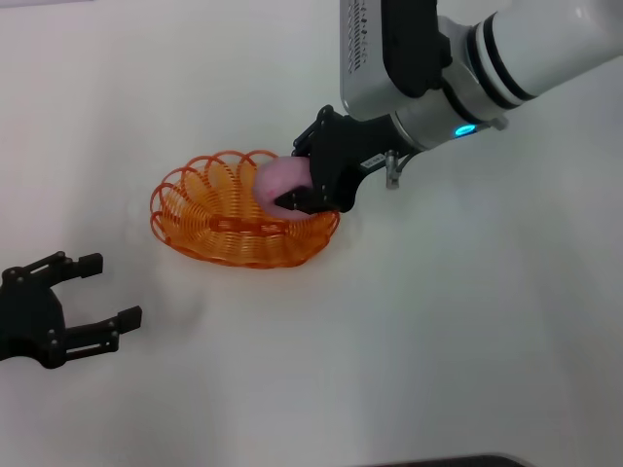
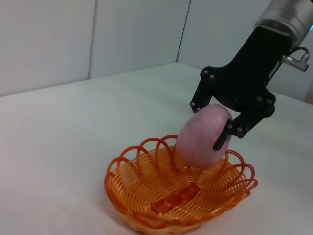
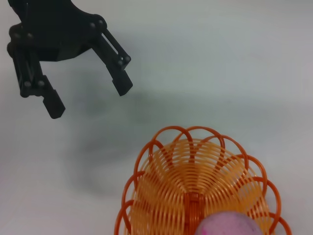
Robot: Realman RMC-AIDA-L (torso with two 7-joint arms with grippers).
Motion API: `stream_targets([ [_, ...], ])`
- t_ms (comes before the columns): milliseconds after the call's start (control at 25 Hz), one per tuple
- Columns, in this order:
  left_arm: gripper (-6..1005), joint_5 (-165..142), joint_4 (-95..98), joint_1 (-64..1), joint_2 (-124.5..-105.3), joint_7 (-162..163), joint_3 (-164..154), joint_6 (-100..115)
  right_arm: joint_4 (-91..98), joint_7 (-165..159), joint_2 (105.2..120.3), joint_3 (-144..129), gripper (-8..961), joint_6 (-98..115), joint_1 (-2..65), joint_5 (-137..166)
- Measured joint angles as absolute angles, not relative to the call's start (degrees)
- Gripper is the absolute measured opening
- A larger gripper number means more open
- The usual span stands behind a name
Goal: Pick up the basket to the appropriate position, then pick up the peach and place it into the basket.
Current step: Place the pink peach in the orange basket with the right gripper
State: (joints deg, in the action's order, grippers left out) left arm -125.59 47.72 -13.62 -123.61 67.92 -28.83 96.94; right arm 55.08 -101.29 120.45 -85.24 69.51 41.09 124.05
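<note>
The oval orange openwork basket [image 1: 238, 209] of looped strands sits on the plain white surface [image 1: 438, 341]. The right hand [image 1: 304, 185] reaches in from about two o'clock, its fingers clamped on the round, matte pink peach [image 1: 280, 178] — held just above the basket's bowl, over its right side. The left hand [image 1: 92, 292] rests at about eight o'clock from the basket, well apart — its fingers spread wide, gripping nothing.

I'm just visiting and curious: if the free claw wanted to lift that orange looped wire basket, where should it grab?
Probably the scalloped rim of the orange openwork basket on its left side, from above. The basket is wider than the open left end effector, and the right end effector holds the pink peach over the other end.
</note>
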Motion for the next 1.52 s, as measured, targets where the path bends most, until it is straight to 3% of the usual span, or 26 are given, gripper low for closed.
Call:
stream_targets([
  [720, 887, -125.59, 47.60, -13.62, -123.63, 67.94, -28.82, 96.94, 54.29, -99.38, 120.30, -86.92, 458, 67.78, 40.50, 120.88],
  [1280, 887, -125.59, 47.54, -13.69, -123.57, 67.94, -28.82, 96.94, 53.61, -99.14, 120.23, -86.72, 888, 67.58, 40.25, 120.66],
  [1520, 887, -125.59, 47.43, -13.89, -123.57, 67.94, -28.83, 96.94, 54.88, -97.66, 119.83, -84.77, 956, 69.54, 38.46, 118.58],
])
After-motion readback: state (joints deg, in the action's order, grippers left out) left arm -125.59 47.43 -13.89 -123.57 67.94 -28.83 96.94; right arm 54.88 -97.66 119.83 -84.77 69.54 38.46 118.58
